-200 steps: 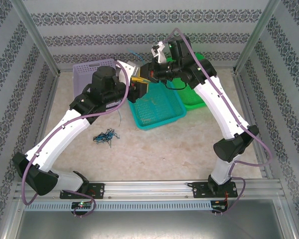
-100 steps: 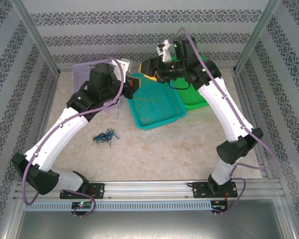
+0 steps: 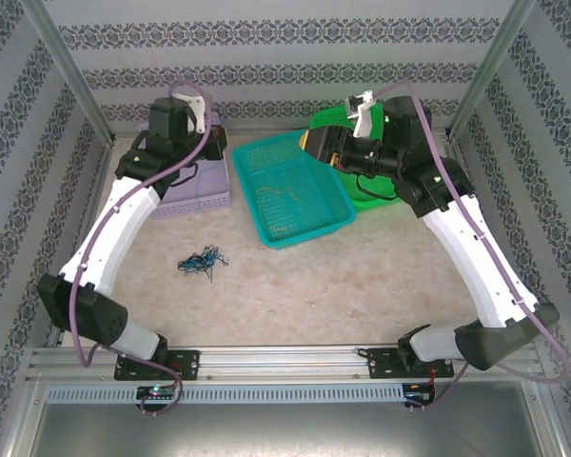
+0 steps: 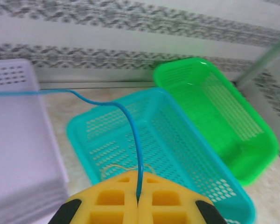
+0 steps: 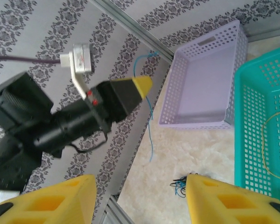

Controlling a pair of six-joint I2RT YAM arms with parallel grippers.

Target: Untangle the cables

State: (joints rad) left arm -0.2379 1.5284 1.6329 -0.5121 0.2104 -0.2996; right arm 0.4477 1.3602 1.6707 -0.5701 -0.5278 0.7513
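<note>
On the left, your left fingers [image 4: 126, 196] were clenched on a blue cable [image 4: 130, 116]. That arm reached high toward the back wall, over the purple basket [image 3: 186, 186]. The cable ran straight out from the fingertips, then bent away across that basket, so I judge the drop spot lay right beneath your grip. On the tabletop [image 3: 295, 286], the remaining tangle [image 3: 200, 259] sat well apart from both arms, nearer the left one. In the middle, the teal basket [image 3: 295, 195] held a thin yellow cable [image 5: 264, 140]. On the right, your right fingers [image 5: 51, 200] were spread with nothing between them. They hung near the far rim, beside the green basket [image 3: 366, 190], and pointed left.
</note>
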